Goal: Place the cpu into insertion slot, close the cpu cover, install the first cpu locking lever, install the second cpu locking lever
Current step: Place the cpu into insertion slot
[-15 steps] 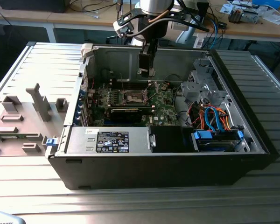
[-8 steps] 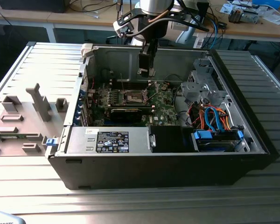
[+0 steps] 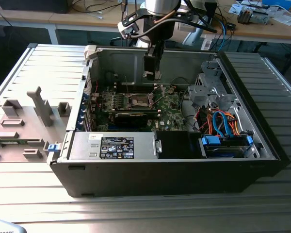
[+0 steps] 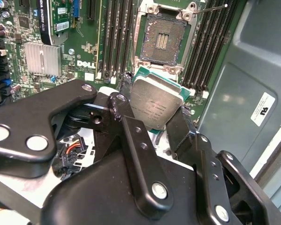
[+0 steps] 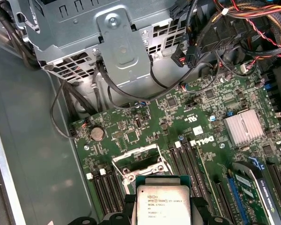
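My gripper (image 3: 153, 74) hangs inside the open computer case, a little above the green board. In the second wrist view the gripper (image 4: 155, 110) is shut on the cpu (image 4: 154, 104), a small square chip with a silvery top, held tilted between two black fingers (image 4: 180, 129). The cpu (image 5: 163, 205) also shows in the first wrist view. The insertion slot (image 4: 163, 40) lies below and apart from it, its dark contact field uncovered inside a shiny metal rim. The cpu partly hides the slot (image 5: 139, 164) in the first wrist view. I cannot tell the cpu cover from that rim. A thin wire lever (image 4: 210, 8) sticks out beside the slot.
Long black memory slots (image 4: 113, 37) flank the socket, and a finned heatsink (image 4: 42, 58) sits further off. A grey metal drive cage (image 5: 117, 51) with loose cables stands beyond the board. The case wall (image 4: 234, 98) is close by. Grey fixtures (image 3: 41, 104) stand outside the case.
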Controlling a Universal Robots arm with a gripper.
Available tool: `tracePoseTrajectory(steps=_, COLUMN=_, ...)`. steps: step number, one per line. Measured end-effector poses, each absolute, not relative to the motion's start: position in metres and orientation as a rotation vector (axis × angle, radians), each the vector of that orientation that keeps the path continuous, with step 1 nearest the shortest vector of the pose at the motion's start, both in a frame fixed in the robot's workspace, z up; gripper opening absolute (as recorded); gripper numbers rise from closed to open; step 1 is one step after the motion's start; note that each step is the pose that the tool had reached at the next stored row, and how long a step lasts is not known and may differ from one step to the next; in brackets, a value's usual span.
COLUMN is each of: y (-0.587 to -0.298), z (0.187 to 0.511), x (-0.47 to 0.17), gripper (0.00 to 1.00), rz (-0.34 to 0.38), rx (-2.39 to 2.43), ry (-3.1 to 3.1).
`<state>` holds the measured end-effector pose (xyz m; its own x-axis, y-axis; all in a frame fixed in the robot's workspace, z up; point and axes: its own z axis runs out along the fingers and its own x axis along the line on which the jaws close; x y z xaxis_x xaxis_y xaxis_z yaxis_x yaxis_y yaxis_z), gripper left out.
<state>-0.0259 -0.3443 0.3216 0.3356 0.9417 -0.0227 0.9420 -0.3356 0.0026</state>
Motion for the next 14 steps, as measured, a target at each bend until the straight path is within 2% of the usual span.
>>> tracePoseTrajectory(steps=14, y=-0.3443, z=0.3216, x=-0.0259, gripper=0.54, rz=-0.027, rx=2.57, ry=1.78)
